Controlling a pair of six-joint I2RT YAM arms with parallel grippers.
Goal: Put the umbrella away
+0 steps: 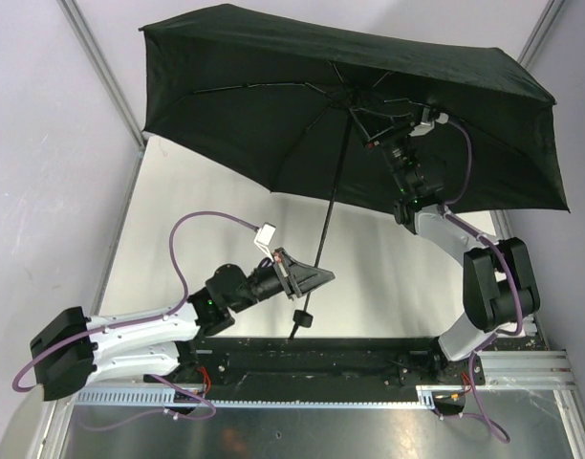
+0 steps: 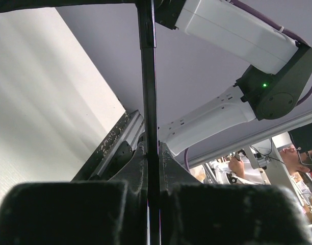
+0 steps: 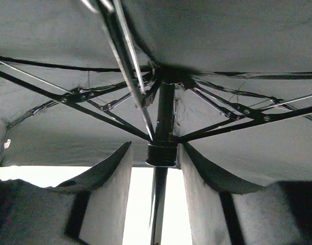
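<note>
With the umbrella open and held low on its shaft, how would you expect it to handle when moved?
The umbrella is probably top-heavy: its canopy sits far above the left gripper clamping the thin shaft, so it may sway. It would likely catch air; the slender ribs look bendable.

the top external camera is looking down from above and behind the arm bases, standing far enough off the umbrella shaft [image 1: 331, 196] to be taking in its whole length, from canopy [image 1: 273, 96] to knob [image 1: 302, 318]. the left wrist camera is sitting tight against the lower shaft, peering up along it between the blurred fingers [image 2: 69, 214] of the left gripper [image 2: 148, 186]. the right wrist camera is sitting close beside the shaft's top end, tilting up into the ribs [image 3: 95, 109], so all three views are sharing that shaft.
</note>
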